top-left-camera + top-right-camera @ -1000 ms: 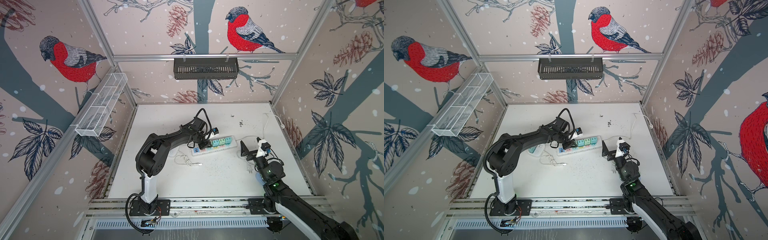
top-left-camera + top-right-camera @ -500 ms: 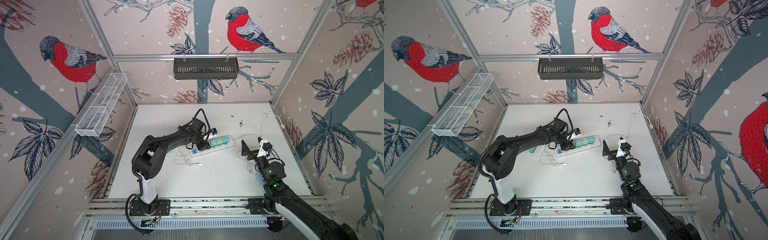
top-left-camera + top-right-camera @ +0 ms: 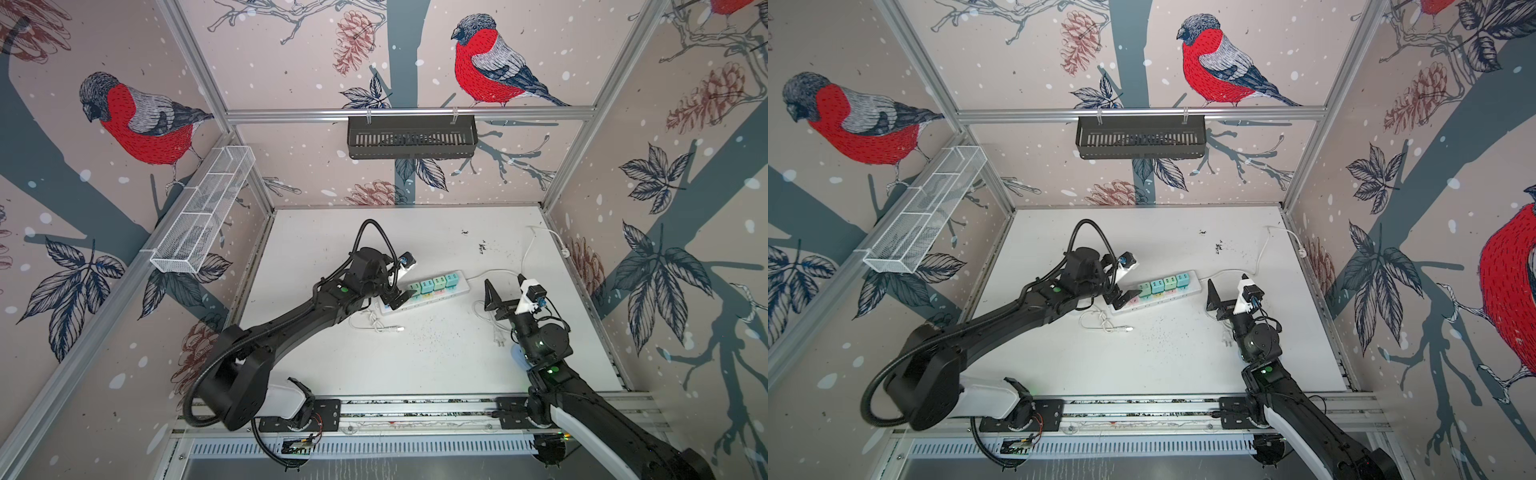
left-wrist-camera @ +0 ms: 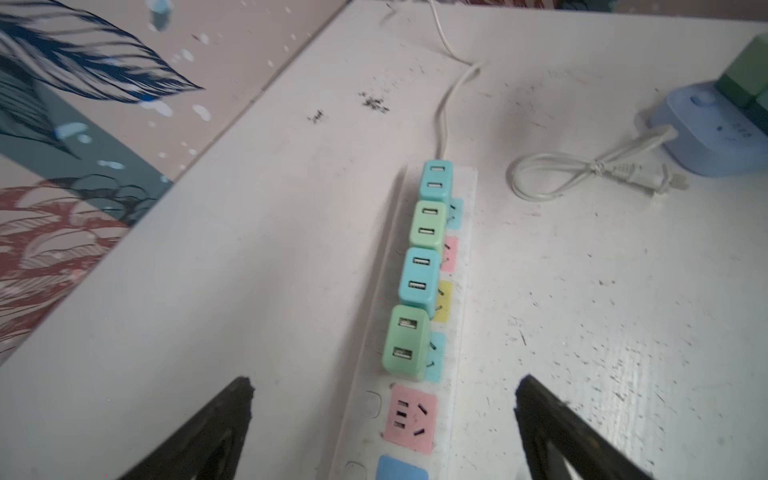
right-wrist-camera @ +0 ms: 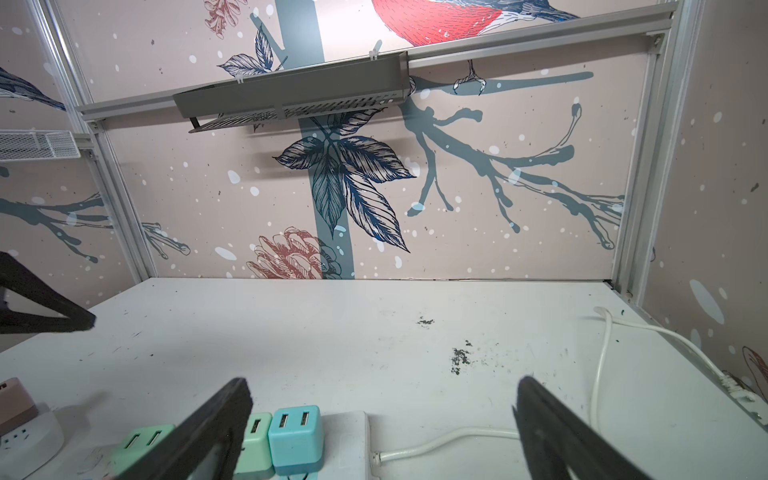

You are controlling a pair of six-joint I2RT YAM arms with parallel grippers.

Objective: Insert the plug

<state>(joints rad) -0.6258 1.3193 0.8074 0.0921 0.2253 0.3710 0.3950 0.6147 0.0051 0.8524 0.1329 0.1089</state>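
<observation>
left end effector (image 3: 397, 298): jaws apart, empty | right end effector (image 3: 503, 287): jaws apart, empty

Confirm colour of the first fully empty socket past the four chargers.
That socket is pink; the left wrist view shows it best.

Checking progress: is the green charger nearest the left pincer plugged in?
In: green charger stands upright on the power strip, prongs hidden; left pincer open, apart.
</observation>
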